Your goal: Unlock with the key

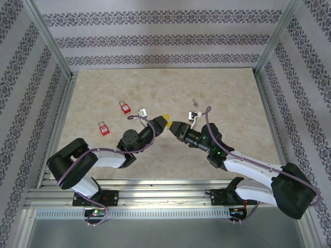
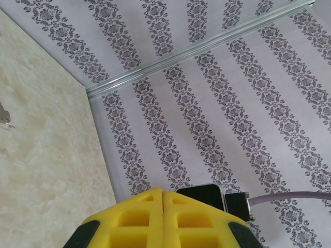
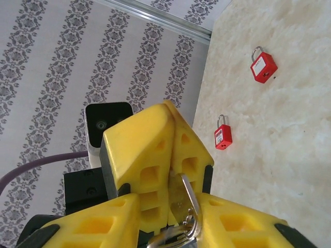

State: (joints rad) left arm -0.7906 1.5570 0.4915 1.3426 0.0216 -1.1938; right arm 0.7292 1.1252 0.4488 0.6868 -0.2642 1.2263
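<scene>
My left gripper and right gripper meet tip to tip above the middle of the table. In the right wrist view the left gripper's yellow fingers are pressed together on a flat silver key. The key's ring hangs toward the right gripper. Its two yellow fingers stand apart on either side of the ring. In the left wrist view the left gripper is shut, and the key is hidden. Two red padlocks lie on the table to the left, also seen as padlocks.
A small silver-and-white camera sits on the left arm near the red padlocks. A small metal piece lies right of centre. Patterned walls with metal posts close in the tabletop on three sides.
</scene>
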